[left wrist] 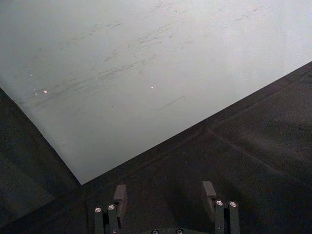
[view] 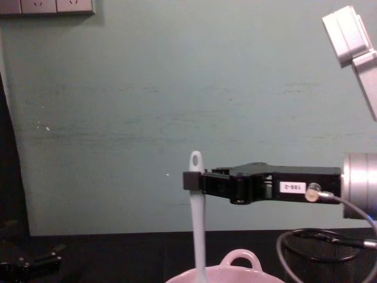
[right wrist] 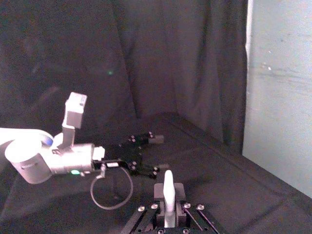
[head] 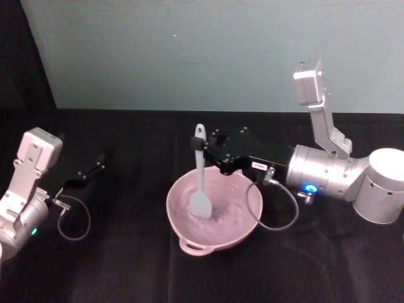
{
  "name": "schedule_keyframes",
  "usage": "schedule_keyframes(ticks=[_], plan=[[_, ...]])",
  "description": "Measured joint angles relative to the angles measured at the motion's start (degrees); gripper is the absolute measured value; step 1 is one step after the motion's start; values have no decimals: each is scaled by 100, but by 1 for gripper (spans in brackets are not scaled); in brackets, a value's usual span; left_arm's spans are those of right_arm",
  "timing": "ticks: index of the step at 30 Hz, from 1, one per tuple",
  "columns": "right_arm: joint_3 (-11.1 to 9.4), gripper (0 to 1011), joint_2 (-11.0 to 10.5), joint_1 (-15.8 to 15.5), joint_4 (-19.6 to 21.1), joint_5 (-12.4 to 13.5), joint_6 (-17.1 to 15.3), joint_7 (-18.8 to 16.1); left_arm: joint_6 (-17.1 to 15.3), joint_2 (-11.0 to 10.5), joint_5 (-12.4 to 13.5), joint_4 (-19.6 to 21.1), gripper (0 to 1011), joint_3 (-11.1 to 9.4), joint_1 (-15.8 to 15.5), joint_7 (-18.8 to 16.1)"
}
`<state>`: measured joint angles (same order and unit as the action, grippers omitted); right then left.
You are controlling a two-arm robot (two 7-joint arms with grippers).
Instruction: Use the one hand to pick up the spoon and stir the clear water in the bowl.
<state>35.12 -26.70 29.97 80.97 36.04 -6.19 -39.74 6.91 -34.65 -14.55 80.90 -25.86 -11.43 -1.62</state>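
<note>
Spoon stands almost upright, its flat blade down in the water of the bowl. Its handle tip (the end with the oval hole) pokes up just above the grip. The bowl sits on the black tabletop in front of the robot, with its loop handle turned toward the robot's body.

The spoon's long axis runs vertically, while the right hand reaches in level from the robot's right, so the two cross at roughly a right angle. The blade hangs straight below the fingertips, left of the bowl's middle. The fingers are closed firmly on the upper handle, just under the hole, and touch nothing else. The chest view shows the same pinch from the side.

Stirring from here looks like a matter of small level circles of the wrist, keeping the blade off the bowl's wall.

The left hand lies well apart on the robot's left, low over the tabletop, with its fingers spread and nothing between them.
</note>
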Motion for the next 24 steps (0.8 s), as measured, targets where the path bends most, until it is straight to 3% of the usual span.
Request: schedule_keyframes(ticks=[8,16,24], plan=[[-28,134,63,41,42,129,100,19,0,0,0,0,1005,0,0,0],[-468,134,-254,-63,545,277,240,350,0,0,0,0,1005,0,0,0],[-879,134,-638,-146,997,231,270,692,0,0,1,0,1005,0,0,0]])
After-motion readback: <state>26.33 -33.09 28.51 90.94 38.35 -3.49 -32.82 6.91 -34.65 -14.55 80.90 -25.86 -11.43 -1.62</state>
